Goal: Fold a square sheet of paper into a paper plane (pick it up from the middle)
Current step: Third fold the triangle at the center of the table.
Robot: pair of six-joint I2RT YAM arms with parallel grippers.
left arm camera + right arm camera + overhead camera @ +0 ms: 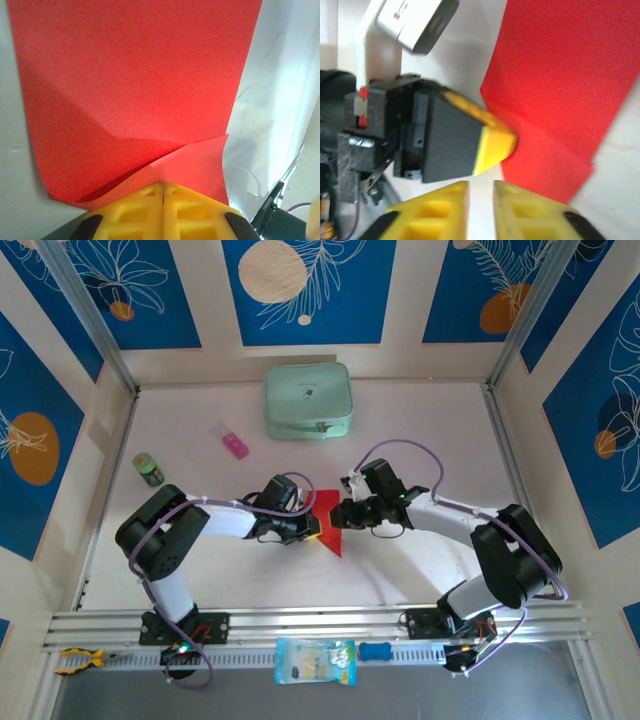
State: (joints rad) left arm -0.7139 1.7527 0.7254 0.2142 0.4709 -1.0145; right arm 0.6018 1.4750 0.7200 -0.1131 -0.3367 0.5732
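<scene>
Sheet [331, 532]: red, partly folded to an angular, roughly triangular outline, lying on the table [430, 440] mid-way between the two arms, nearer the front than the back. Left wrist view: sheet [135, 75] spreads wide ahead, with one crease running across it and a loose flap lifted at the near edge. Left gripper [311, 528] sits at the sheet's left side. Its yellow fingers [135, 212] are pressed together, only a thin seam between them, tips against the near flap; cannot tell whether any paper is nipped in the seam. Right wrist view: the left gripper's yellow tip touches the sheet's [560, 75] edge, and a lower corner of the sheet is doubled over. Right gripper [343, 515] is just beside the sheet's right side. Its fingers [525, 215] stand slightly apart, bare table in the narrow gap, nothing held, just short of the paper. Behind, well apart: pale green case [307, 400] near the back wall. Pink block [235, 446] is left of the case. Small green can [149, 469] is at far left.
</scene>
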